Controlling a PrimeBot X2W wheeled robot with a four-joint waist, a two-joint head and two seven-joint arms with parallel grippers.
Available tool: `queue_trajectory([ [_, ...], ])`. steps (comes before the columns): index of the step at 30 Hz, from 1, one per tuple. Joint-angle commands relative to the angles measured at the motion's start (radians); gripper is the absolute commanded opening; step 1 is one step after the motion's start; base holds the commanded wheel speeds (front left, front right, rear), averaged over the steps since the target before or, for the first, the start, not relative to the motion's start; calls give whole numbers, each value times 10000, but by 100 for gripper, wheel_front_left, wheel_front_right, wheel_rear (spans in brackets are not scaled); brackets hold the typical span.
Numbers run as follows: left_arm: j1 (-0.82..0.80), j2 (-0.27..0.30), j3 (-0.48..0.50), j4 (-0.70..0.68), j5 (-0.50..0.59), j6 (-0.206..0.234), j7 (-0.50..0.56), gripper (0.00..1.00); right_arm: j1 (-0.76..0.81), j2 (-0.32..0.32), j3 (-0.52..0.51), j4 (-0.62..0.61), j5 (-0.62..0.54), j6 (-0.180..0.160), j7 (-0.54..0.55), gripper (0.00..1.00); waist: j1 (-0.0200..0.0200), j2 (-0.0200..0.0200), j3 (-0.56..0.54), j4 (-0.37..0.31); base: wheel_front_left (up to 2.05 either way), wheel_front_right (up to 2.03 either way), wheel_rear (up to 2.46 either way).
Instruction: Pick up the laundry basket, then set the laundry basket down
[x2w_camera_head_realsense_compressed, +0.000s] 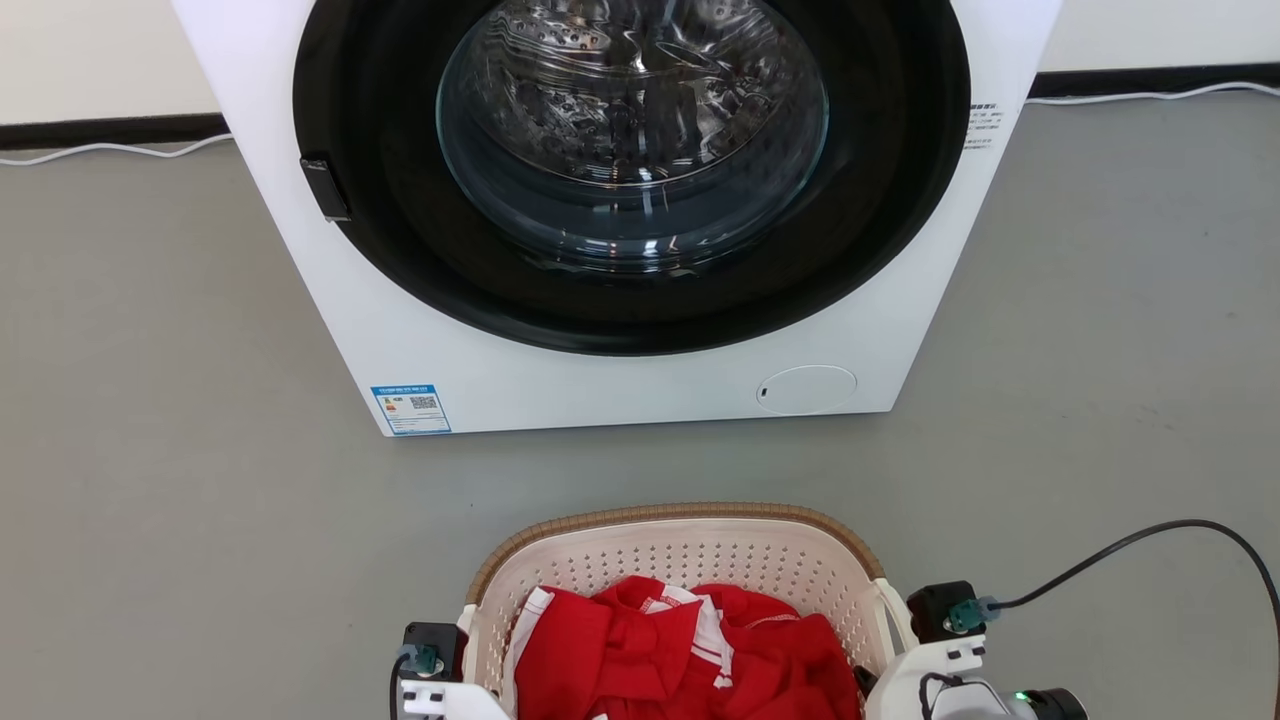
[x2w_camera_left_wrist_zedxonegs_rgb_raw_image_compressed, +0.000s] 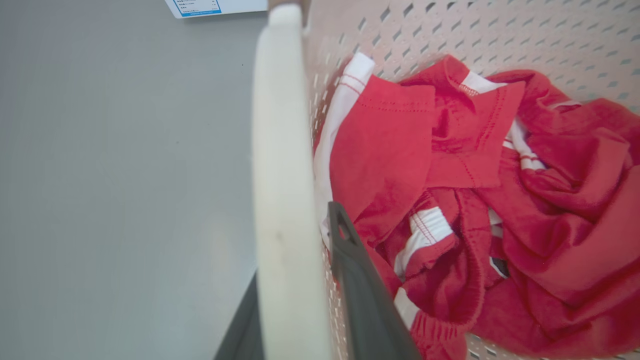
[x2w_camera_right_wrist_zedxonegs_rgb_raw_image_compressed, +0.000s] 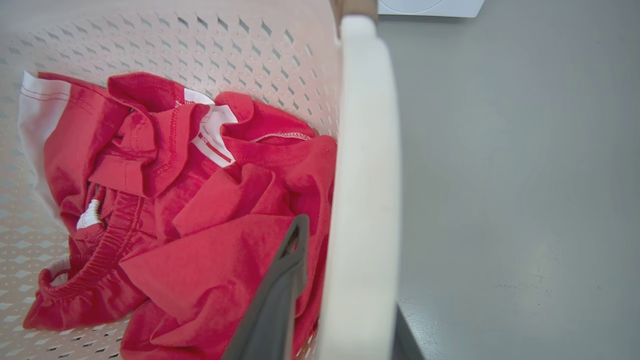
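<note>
One laundry basket holding red clothes is seen before the washer in the head view. In the left wrist view, its handle is gripped by the left hand; in the right wrist view, the other handle is gripped by the right hand.

At 6 o'clock, laundry basket holding red clothes. At 12 o'clock, white washer, apart across grey floor.
</note>
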Motion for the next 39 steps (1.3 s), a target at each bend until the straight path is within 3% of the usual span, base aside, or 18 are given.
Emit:
queue_trajectory([
  [1,-14,795,29,261,109,250,-34,0,-59,-490,171,126,-2,21,-114,0,0,0,5,4,0,0,0],
  [22,-161,795,-285,299,-198,258,-191,0,-283,-490,538,169,403,21,-354,0,0,0,237,1,0,0,0],
  [39,-1063,795,-457,160,-284,485,-646,0,-1267,-490,586,401,471,21,-1141,0,0,0,1797,19,0,0,0],
])
